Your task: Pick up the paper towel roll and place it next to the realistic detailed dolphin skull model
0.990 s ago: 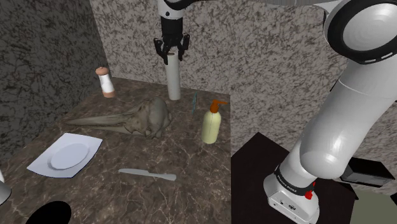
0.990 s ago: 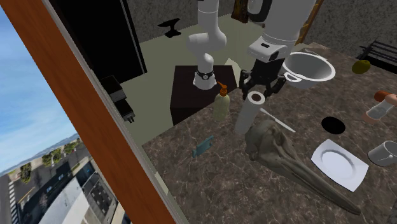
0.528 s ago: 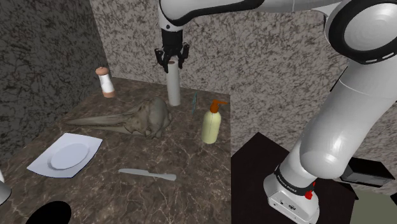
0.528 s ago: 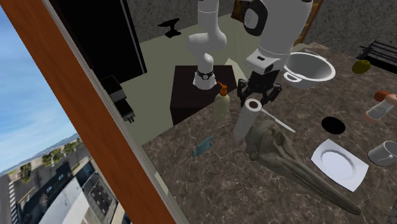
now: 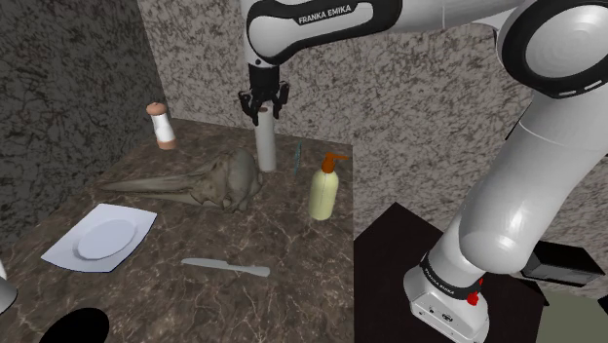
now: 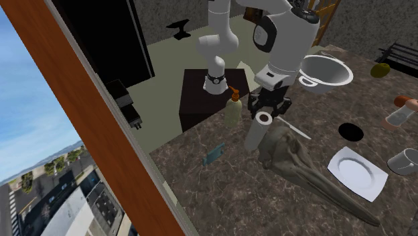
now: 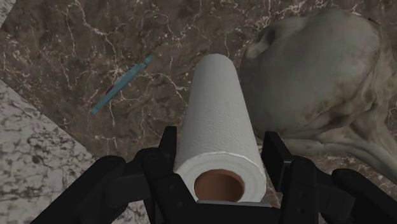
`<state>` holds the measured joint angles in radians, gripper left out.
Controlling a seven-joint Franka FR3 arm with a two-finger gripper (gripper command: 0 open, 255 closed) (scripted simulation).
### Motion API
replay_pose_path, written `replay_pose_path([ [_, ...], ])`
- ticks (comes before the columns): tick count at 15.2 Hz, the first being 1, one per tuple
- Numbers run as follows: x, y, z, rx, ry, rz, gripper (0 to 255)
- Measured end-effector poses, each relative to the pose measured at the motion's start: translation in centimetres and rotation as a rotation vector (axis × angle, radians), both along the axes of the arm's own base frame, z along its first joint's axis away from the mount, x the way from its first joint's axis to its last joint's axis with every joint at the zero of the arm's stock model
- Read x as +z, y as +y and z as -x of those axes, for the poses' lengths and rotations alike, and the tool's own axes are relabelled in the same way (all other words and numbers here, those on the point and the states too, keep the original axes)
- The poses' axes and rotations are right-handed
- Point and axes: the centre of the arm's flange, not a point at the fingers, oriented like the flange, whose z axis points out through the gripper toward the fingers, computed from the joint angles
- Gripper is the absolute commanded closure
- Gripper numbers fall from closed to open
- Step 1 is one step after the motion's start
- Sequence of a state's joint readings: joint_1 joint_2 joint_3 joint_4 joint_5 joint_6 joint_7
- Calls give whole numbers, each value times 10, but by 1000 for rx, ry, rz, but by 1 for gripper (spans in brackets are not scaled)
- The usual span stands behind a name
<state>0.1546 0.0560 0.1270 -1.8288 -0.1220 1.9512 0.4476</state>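
Paper towel roll [image 7: 216, 114] upright in my gripper [image 7: 221, 141], jaws clamped on either side of its top end. Roll's base low over dark marble counter [image 5: 292, 253], contact unclear, just beside braincase of dolphin skull [image 5: 219, 180]. Soap bottle [image 5: 324, 187] near.

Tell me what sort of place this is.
Likely a home kitchen: a dark veined stone countertop carrying a white square plate, a pale table knife and a yellowish pump bottle.

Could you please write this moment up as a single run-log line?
gripper: shut on paper towel roll | paper towel roll: upright, beside dolphin skull | contact with counter: cannot tell | release: not yet
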Motion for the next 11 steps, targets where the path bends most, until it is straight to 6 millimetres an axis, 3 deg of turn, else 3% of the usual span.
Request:
replay_pose_path([
  [11,-59,1,-1,0,0,0,255],
])
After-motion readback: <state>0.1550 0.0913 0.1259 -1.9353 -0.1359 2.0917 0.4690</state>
